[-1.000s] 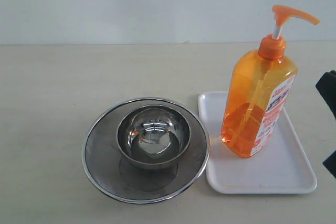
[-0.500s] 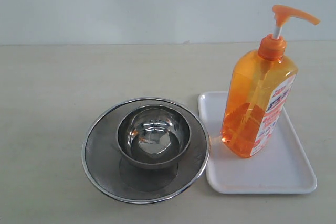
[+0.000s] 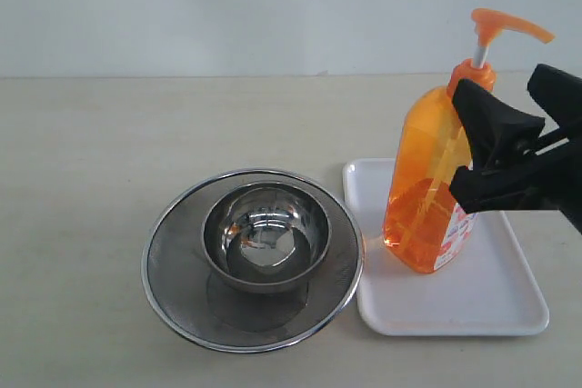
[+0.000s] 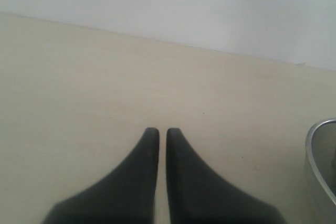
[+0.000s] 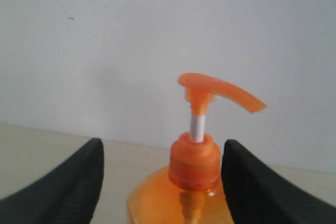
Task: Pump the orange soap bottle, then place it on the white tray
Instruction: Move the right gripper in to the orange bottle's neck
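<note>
Desk [image 3: 91,134] scene: orange soap bottle [image 3: 423,188] upright on the white tray [image 3: 491,302], at right. Right pincer [image 5: 163,150] wide open, empty — the fingers [image 5: 63,182] are in front of the collar [image 5: 193,161], clear of it. Left pincer [image 4: 162,132] closed to a sliver, empty, absent from the exterior view. Pressing the pump head [image 5: 210,87] straight down likely avoids tipping.

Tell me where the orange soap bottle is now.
In the exterior view, the orange soap bottle stands upright on the white tray at the right, beside the strainer; the right gripper has its jaws open in front of the neck.
</note>
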{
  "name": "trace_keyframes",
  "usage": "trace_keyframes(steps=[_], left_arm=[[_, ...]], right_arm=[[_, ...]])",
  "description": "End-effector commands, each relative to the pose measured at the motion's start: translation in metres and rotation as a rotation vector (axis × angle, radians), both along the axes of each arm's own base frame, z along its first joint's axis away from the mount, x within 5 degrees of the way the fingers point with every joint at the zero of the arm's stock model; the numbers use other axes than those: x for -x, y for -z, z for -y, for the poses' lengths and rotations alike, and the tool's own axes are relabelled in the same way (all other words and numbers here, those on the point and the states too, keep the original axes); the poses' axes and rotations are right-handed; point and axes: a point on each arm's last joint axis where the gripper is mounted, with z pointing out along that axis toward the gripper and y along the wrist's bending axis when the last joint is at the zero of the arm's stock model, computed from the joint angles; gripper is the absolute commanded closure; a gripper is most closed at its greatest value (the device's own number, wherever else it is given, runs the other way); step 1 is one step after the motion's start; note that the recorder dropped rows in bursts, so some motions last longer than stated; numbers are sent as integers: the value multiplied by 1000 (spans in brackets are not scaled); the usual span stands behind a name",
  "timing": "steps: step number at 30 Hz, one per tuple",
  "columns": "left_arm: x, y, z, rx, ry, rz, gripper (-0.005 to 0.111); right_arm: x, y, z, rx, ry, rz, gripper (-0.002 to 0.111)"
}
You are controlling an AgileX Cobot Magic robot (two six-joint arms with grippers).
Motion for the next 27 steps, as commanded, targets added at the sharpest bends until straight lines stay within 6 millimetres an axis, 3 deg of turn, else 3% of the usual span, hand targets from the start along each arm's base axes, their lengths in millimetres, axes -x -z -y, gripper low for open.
trace_keyframes(steps=[1,7,21,27], left_arm=[[0,1,0,-10,-3,0,102],[0,1,0,-10,-3,0,102],[0,1,0,-10,-3,0,102],[0,1,0,-10,-3,0,102]], right_arm=[[-10,8,-2,-40,84,22,49],[-20,31,-9,-2,110,-45,49],[-50,20,-36,-41,188,-37,49],[-58,29,-40,-15,234,-72,49]])
